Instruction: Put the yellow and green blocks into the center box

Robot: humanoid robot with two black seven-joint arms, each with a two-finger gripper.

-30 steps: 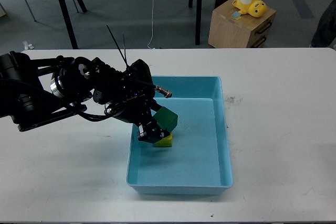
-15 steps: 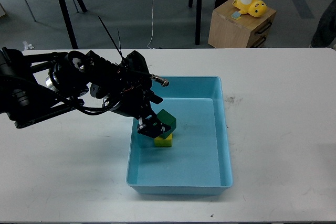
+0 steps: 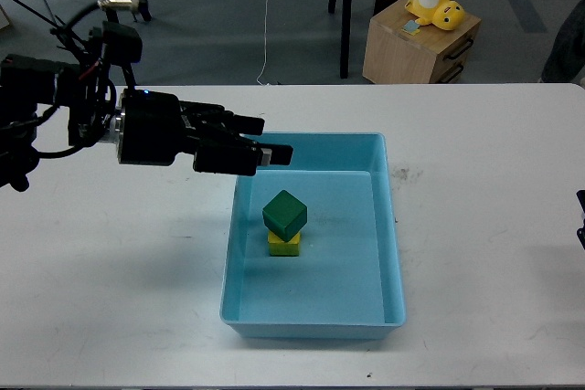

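A green block (image 3: 284, 215) rests on top of a yellow block (image 3: 284, 245) inside the light blue box (image 3: 388, 226) at the table's middle. My left gripper (image 3: 271, 141) is open and empty. It hovers over the box's far left corner, above and behind the blocks, with its fingers (image 3: 276, 154) pointing right. My right gripper is out of view; only a dark sliver (image 3: 580, 218) shows at the right edge.
The white table (image 3: 484, 189) stretches to both sides of the box. Beyond the table stand black stand legs (image 3: 111, 15) and a wooden cabinet (image 3: 419, 43) with a yellow toy (image 3: 435, 4) on it.
My left gripper has let go of the green block, risen out of the box and turned level, drawing back up and to the left. The green block now sits on the yellow one.
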